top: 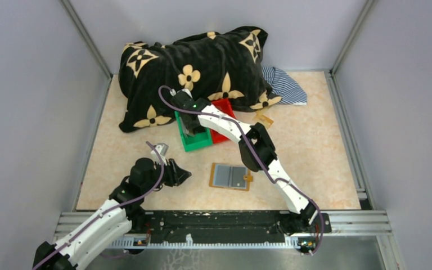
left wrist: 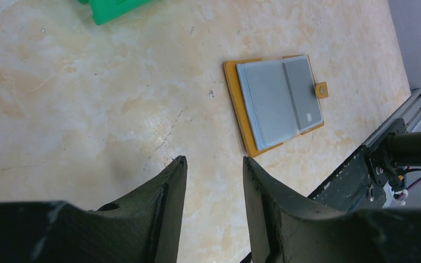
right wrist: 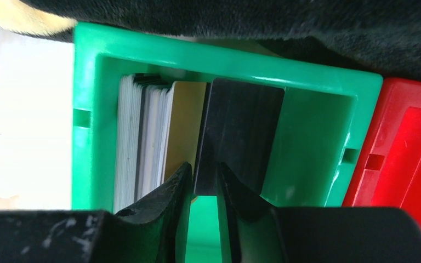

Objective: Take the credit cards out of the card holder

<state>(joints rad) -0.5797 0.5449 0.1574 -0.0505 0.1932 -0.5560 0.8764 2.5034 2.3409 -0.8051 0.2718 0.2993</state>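
Position: the tan leather bifold card holder [top: 230, 177] lies open, grey pockets up, on the beige marbled table [top: 326, 140], to the right of my left gripper [top: 181, 173], whose jaws stand apart and empty. My right gripper [right wrist: 202, 175] hangs over the green plastic bin [right wrist: 307, 87], farther off. Its jaws are narrowly parted and empty, above a black rectangular card [right wrist: 244, 131]. Pale and gold credit cards [right wrist: 142, 137] stand stacked at the bin's left wall.
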